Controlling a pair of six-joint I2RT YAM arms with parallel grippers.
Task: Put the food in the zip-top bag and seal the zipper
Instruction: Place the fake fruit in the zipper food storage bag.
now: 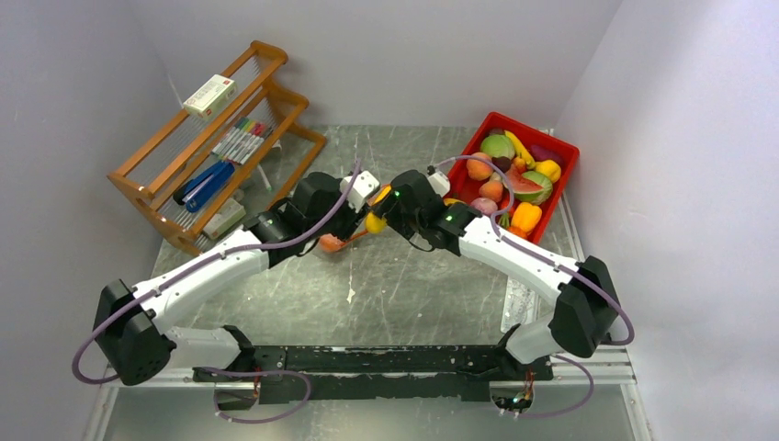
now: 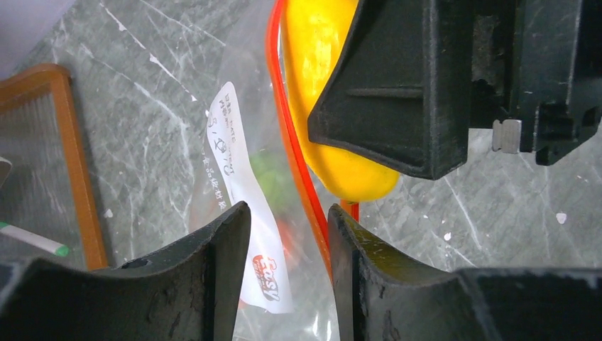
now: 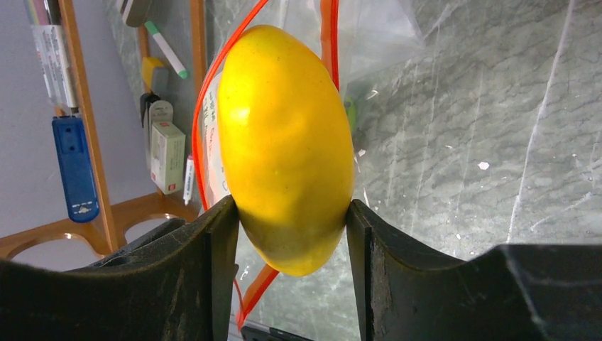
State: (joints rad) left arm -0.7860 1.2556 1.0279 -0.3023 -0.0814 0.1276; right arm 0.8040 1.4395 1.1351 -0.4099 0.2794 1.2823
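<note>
- The yellow fruit (image 3: pixel 287 149) is grasped across its middle by the right claw (image 3: pixel 291 213). It hangs at the mouth of the zip-top bag (image 3: pixel 383 42), framed by the loop of the orange-red zipper (image 3: pixel 201 121). Whether it has passed the rim I cannot tell.
- The bag is at mid-tabletop (image 1: pixel 413 285), between the two arms.
- The left claw (image 2: pixel 289 213) straddles the bag's rim beside the white label (image 2: pixel 245 206), fingers apart and released, not pinching it.
- The step looks like loading, well short of sealing, as more food (image 1: pixel 514 179) fills the red tray (image 1: pixel 562 147).
- The next move calls for a steadied rim, then pushing the fruit deeper before letting go.
</note>
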